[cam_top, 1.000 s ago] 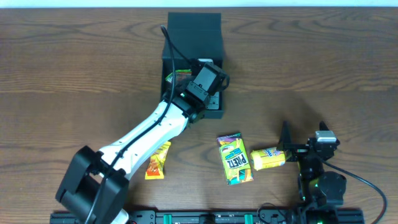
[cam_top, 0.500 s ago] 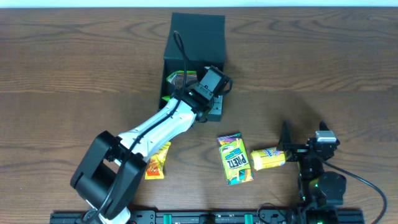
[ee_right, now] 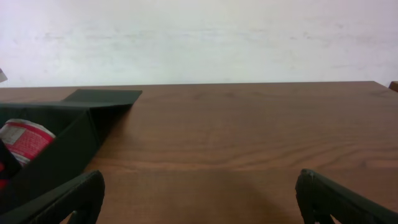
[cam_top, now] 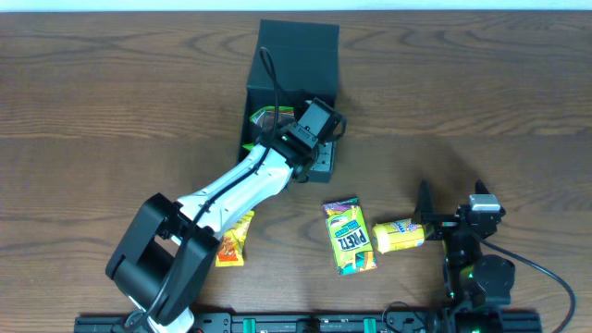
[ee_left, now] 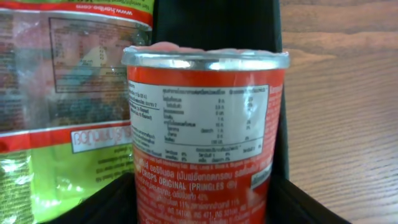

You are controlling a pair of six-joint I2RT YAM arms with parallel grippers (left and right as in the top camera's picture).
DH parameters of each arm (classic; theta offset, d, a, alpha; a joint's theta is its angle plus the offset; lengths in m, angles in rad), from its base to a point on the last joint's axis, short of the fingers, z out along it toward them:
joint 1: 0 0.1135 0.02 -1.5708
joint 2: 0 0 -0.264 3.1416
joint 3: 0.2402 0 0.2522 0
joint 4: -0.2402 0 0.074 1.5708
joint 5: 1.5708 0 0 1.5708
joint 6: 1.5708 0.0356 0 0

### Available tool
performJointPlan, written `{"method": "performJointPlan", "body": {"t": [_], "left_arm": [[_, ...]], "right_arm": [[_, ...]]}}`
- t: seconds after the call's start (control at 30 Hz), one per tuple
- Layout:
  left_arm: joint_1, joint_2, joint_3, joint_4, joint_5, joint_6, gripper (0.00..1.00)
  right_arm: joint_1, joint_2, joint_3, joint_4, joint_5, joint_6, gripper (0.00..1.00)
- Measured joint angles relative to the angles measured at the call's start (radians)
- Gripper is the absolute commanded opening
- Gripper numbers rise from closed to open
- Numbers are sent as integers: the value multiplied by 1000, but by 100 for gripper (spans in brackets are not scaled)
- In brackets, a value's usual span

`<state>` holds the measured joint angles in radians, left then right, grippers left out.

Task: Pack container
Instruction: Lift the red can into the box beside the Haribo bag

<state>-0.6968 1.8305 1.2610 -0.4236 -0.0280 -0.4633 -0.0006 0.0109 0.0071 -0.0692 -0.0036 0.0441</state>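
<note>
The dark teal container (cam_top: 319,76) stands open at the back middle of the table, its flap lid (cam_top: 298,42) folded away behind it. My left gripper (cam_top: 311,129) reaches into it, opening around a red Pringles can (ee_left: 205,112). In the left wrist view the fingers (ee_left: 205,190) are on both sides of the can. A green snack packet (ee_left: 68,93) lies in the container beside the can. My right gripper (cam_top: 450,222) rests open and empty at the front right. Its view shows spread fingers (ee_right: 202,199), the container (ee_right: 68,140) and the can (ee_right: 22,140) at left.
On the table in front of the container lie a green Pretz packet (cam_top: 348,236), a yellow can (cam_top: 400,235) close to my right gripper, and an orange packet (cam_top: 234,239) beside the left arm. A pale wall (ee_right: 199,37) stands behind the table.
The container has shifted slightly to the right with my left gripper in it. The left arm's elbow has swung right. The right arm has not moved.
</note>
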Motion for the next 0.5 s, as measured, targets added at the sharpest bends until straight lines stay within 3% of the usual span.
{"method": "performJointPlan", "body": {"t": [0.23, 0.33, 0.47, 0.5], "left_arm": [[-1, -25, 113, -103, -11, 51, 68], [-1, -50, 150, -116, -25, 76, 49], [-1, -69, 161, -133, -63, 96, 6], [-1, -69, 161, -141, -69, 95, 6]], "right_arm": [[0, 0, 0, 0, 0, 0, 99], [0, 0, 0, 0, 0, 0, 99], [0, 0, 0, 0, 0, 0, 99], [0, 0, 0, 0, 0, 0, 99]]}}
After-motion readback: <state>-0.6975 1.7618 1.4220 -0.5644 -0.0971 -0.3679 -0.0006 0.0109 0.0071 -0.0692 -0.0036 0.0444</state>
